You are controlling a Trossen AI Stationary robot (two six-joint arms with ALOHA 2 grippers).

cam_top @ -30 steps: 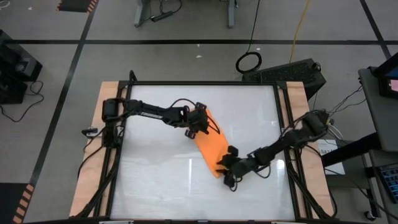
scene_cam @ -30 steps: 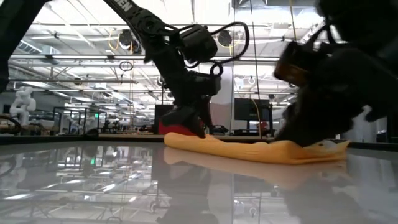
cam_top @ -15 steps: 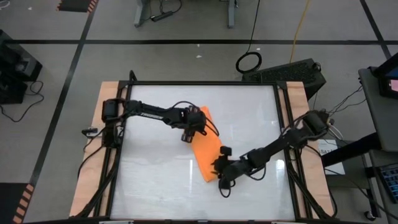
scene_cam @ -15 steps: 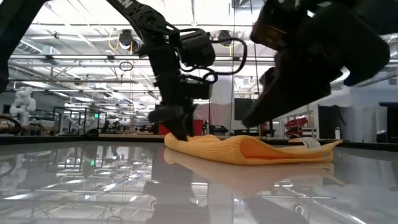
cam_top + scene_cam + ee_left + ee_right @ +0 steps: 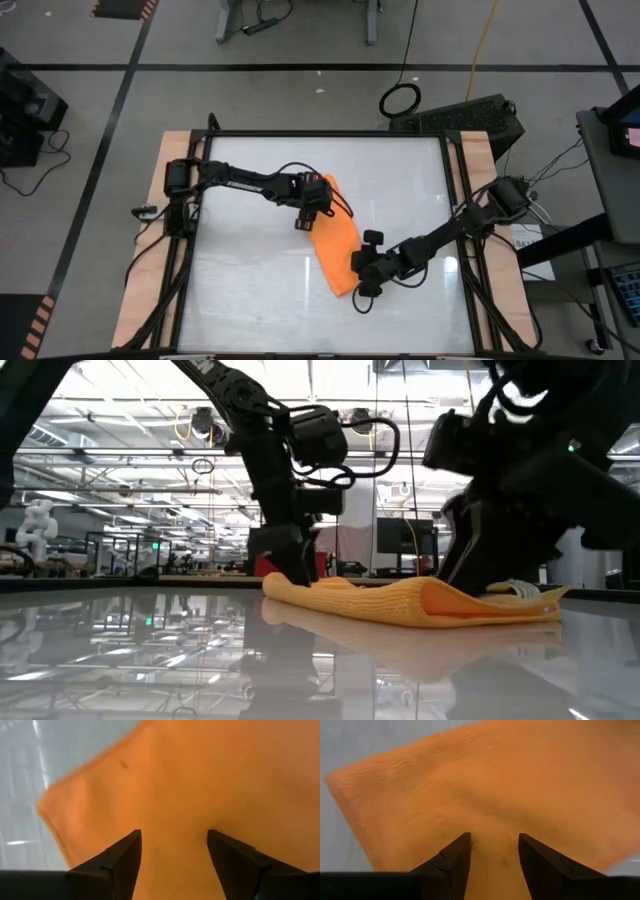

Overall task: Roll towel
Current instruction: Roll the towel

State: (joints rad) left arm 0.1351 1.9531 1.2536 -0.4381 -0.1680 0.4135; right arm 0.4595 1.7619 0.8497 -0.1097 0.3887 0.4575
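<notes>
From above we saw the towel (image 5: 335, 243) lying as a long folded strip near the middle of the table (image 5: 250, 290), running from the left gripper (image 5: 308, 212) at its far end to the right gripper (image 5: 362, 270) at its near end. That view hid the fingers. The low view added what it could not: the cloth lay flat with a raised fold near its right end, and both arms came down onto it. Only the wrist views showed the jaws. The left gripper's fingers (image 5: 122, 857) stood apart, pressed onto orange cloth and pinching nothing. The right gripper's fingers (image 5: 452, 857) were likewise spread, released, resting on the towel.
</notes>
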